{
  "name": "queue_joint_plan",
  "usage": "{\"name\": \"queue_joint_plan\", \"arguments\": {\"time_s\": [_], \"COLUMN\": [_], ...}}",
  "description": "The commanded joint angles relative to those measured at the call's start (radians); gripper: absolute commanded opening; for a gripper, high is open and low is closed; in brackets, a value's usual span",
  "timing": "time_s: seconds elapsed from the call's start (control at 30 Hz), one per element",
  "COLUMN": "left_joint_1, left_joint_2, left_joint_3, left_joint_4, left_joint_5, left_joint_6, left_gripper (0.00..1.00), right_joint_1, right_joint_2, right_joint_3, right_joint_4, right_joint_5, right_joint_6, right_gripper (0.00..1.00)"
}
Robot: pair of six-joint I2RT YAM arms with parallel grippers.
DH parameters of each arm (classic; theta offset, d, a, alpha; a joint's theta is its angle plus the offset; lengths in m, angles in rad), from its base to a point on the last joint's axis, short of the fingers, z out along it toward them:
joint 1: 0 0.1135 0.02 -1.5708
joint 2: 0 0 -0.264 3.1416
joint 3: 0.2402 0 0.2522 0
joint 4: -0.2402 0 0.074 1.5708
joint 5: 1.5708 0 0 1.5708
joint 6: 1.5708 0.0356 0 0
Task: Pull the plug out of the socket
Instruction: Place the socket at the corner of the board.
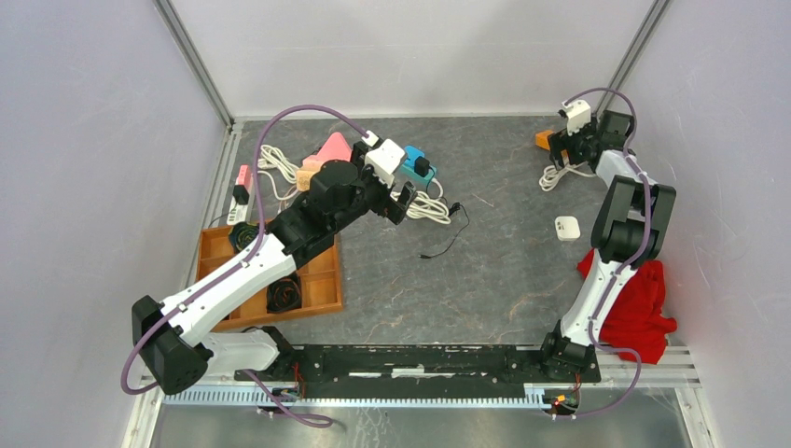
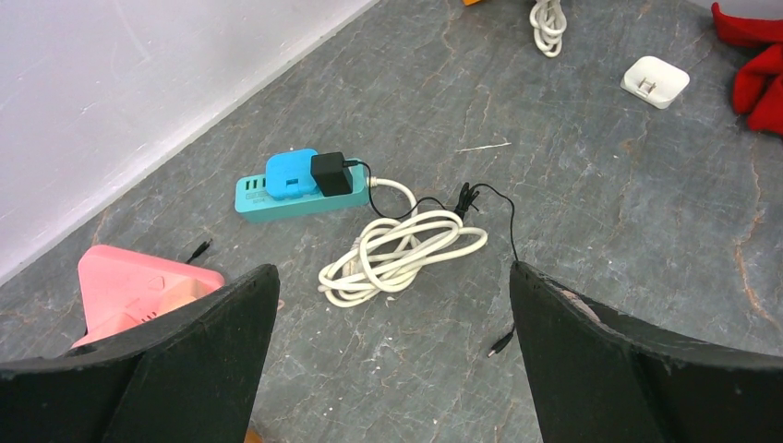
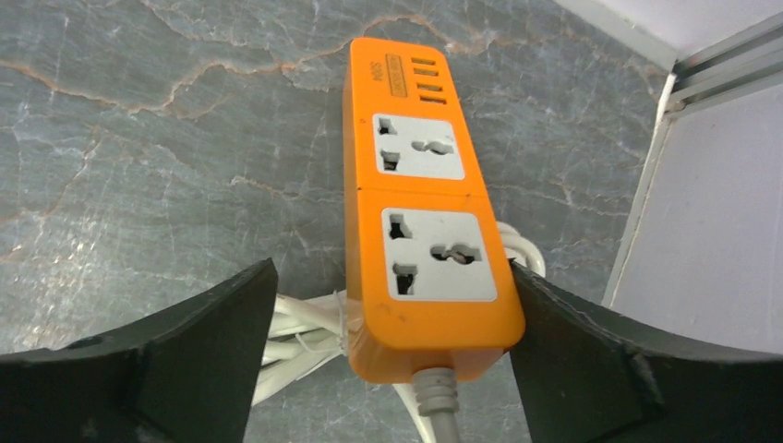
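Note:
A blue power strip (image 2: 254, 199) lies near the back wall with a blue adapter (image 2: 291, 173) and a black plug (image 2: 331, 173) seated in it; its white cable (image 2: 403, 251) is coiled beside it. My left gripper (image 2: 395, 277) hovers open above the bare table short of that coil, holding nothing. Far right, an orange power strip (image 3: 420, 198) with two empty sockets lies between the fingers of my open right gripper (image 3: 392, 268). Its right finger (image 3: 591, 351) touches the strip's edge, and a gap shows on the left. From above, the blue strip (image 1: 413, 163) is just beyond the left gripper (image 1: 403, 201).
A loose white plug (image 1: 566, 227) lies on the table right of centre, near a red cloth (image 1: 639, 299). A wooden tray (image 1: 322, 280) with coiled cables sits under the left arm. A pink object (image 1: 333, 149) and another strip (image 1: 241, 191) are at the back left. The side wall (image 3: 702, 231) is close to the orange strip.

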State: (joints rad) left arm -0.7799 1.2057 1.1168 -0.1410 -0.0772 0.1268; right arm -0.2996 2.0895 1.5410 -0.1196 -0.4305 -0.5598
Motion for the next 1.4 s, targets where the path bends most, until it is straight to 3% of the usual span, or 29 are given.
{"name": "queue_joint_plan", "arguments": {"time_s": [0.0,0.17,0.37,0.63,0.8,1.03,1.37], "left_joint_1": [0.004,0.004,0.003,0.003,0.003,0.003,0.005], "left_joint_2": [-0.005,-0.009,-0.015,-0.009,0.009,0.06,0.217], "left_joint_3": [-0.006,-0.009,-0.018,-0.032,-0.043,-0.045,0.102], "left_joint_4": [0.05,0.053,0.064,0.085,0.103,0.137,0.111], "left_joint_5": [-0.007,0.003,0.013,0.029,0.039,0.021,0.073], "left_joint_6": [-0.008,-0.008,-0.012,-0.02,-0.026,-0.043,-0.235], "left_gripper": [1.0,1.0,1.0,1.0,1.0,1.0,1.0], "right_joint_1": [-0.011,-0.018,-0.018,-0.016,-0.014,-0.014,-0.014], "right_joint_2": [-0.121,-0.277,-0.532,-0.816,-0.971,-0.976,-0.919], "right_joint_3": [-0.031,-0.103,-0.361,-0.63,-0.818,-0.916,-0.843], "right_joint_4": [0.024,0.093,0.25,0.213,0.269,0.387,0.217], "right_joint_5": [-0.072,-0.124,-0.234,-0.602,-0.681,-0.704,-0.755], "right_joint_6": [0.055,0.109,0.174,0.279,0.284,0.353,0.259], "right_gripper": [0.98,0.98,0.98,0.98,0.98,0.98,0.98]}}
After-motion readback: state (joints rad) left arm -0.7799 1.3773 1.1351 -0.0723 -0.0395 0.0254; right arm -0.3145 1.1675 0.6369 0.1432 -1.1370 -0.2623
